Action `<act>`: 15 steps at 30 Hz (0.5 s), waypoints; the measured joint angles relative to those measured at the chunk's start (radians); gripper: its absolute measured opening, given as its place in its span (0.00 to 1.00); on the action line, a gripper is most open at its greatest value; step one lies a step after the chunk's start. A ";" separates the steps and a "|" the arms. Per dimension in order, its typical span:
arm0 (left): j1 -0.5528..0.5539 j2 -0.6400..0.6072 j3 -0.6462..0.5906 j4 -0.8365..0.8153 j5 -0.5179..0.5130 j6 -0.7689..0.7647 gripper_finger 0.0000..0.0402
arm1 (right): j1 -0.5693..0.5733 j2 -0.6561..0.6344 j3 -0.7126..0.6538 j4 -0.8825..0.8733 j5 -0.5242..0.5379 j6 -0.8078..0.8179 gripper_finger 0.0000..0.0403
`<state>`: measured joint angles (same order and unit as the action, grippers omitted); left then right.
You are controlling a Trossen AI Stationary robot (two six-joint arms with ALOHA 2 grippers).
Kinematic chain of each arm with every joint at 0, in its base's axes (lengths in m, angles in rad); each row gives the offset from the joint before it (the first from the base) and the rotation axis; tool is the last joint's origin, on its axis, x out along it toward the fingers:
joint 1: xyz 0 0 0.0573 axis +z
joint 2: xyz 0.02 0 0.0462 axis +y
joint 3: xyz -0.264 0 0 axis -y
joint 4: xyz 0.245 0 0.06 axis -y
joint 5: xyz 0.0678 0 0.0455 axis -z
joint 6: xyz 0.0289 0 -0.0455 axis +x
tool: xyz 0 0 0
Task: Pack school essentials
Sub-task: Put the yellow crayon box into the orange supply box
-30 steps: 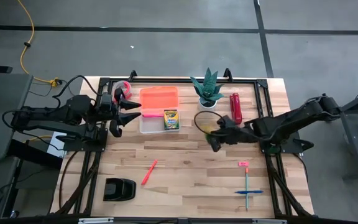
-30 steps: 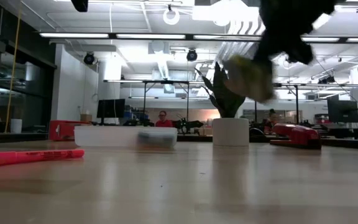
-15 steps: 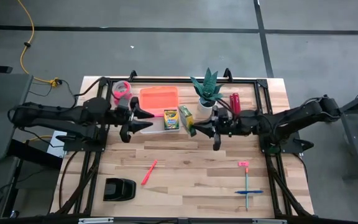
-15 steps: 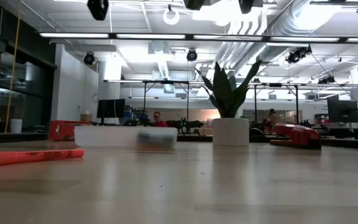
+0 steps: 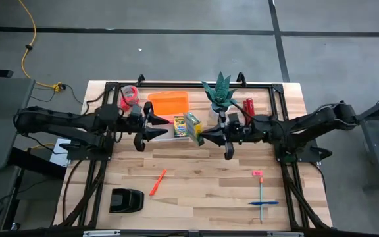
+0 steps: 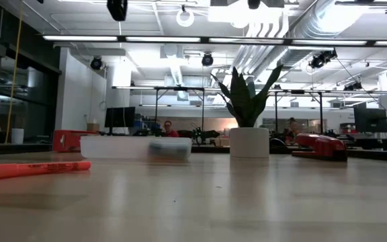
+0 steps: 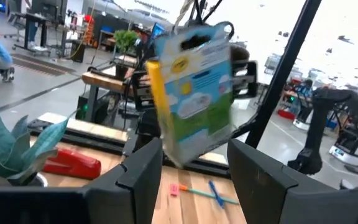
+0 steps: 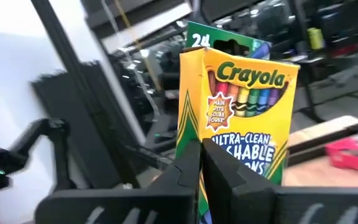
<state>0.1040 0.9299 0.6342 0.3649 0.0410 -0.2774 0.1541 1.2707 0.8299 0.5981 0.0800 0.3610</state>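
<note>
Yellow-and-green crayon box (image 5: 193, 128) sits clamped in my right gripper (image 5: 204, 137), held above the clear container (image 5: 158, 133), just beside the 2nd crayon box (image 5: 179, 125) lying inside it. My left gripper (image 5: 155, 126) hovers at the container with its fingers spread and nothing between them.

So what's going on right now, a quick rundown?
Right gripper shut on crayon box, held above the clear case. Left gripper open, facing it. Second crayon box already in case. Nothing blocking.
</note>
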 joint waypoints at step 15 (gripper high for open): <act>-0.014 0.161 0.035 0.114 0.050 -0.097 0.53 | -0.030 0.088 0.000 0.135 -0.123 0.052 0.00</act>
<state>0.0895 1.0914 0.6688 0.4791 0.0913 -0.3745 0.1241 1.3586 0.8299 0.7326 -0.0428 0.4134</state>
